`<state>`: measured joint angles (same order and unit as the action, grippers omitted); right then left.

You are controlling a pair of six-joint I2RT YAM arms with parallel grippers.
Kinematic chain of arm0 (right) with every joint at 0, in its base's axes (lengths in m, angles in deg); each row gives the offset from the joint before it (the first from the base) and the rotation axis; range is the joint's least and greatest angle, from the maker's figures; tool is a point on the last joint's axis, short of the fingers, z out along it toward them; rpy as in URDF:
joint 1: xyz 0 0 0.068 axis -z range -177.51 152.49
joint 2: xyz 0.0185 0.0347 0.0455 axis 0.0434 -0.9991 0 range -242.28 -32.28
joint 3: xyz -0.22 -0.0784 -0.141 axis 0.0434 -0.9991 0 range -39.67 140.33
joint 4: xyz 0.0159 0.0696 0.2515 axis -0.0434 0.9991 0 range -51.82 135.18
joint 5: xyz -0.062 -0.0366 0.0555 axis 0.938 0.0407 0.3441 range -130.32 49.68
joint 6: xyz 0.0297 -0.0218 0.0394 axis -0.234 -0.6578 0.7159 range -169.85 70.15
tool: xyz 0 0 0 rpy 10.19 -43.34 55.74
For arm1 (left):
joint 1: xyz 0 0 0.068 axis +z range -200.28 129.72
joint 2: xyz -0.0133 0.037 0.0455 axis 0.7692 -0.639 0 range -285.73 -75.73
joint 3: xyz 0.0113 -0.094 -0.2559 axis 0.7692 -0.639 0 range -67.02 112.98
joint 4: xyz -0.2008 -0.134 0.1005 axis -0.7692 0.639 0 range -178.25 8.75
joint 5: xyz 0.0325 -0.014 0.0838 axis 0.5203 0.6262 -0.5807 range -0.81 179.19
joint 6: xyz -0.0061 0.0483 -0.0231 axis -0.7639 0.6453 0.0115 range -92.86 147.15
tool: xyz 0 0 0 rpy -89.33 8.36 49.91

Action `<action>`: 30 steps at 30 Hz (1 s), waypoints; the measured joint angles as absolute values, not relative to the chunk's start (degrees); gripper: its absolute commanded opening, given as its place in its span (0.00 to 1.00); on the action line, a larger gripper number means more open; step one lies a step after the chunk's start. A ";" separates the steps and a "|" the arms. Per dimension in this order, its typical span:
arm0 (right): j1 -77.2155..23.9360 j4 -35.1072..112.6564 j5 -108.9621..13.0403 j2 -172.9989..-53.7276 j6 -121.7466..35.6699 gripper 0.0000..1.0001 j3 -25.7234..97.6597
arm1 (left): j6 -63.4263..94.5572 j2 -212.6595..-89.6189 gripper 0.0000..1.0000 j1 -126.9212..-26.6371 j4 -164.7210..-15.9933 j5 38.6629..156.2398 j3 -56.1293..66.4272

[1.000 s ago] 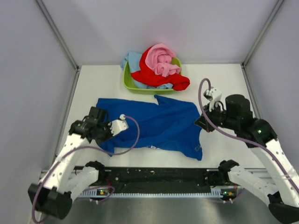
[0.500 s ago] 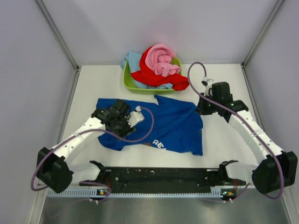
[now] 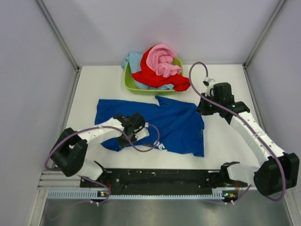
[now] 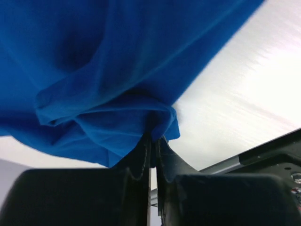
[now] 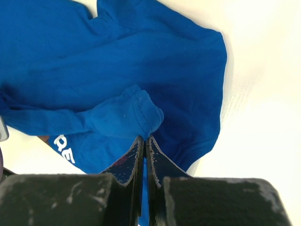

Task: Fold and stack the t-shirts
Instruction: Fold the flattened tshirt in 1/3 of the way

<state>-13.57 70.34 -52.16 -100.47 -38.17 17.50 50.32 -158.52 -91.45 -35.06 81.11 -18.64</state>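
The royal blue t-shirt point(image 3: 174, 125) lies spread on the white table, with white print letters showing at its near edge. My left gripper point(image 3: 140, 134) is shut on a bunched fold of it point(image 4: 117, 117) near the front left. My right gripper point(image 3: 201, 109) is shut on the shirt's right corner point(image 5: 136, 113), with the cloth pinched between the closed fingers. Red point(image 3: 157, 75), pink point(image 3: 162, 59) and light blue point(image 3: 131, 60) t-shirts are heaped in the lime green tub point(image 3: 131, 84) at the back.
The black rail point(image 3: 160, 179) with the arm bases runs along the near edge. Grey walls close in the left, right and back. Bare white table lies to the right of the shirt point(image 3: 230, 141) and at the far left point(image 3: 94, 84).
My left gripper has lowered its blue fold and moved it a little rightwards. My right gripper swung down with the shirt's right corner and then held there.
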 measured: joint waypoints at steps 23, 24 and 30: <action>-13.57 89.84 -82.34 -77.34 -44.12 0.00 28.39 | 85.25 -102.23 0.00 -69.46 -17.40 59.89 -14.86; -13.57 90.65 -83.56 -77.19 -44.44 0.00 28.78 | 86.02 -100.99 0.00 -69.46 -16.49 59.28 -14.97; -13.57 93.58 -92.46 -76.55 -45.19 0.00 28.52 | 87.24 -96.40 0.00 -69.46 -11.77 59.48 -15.75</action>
<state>-13.57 93.58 -92.46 -76.55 -45.19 28.52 87.24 -96.40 -69.46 -11.77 59.48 -15.75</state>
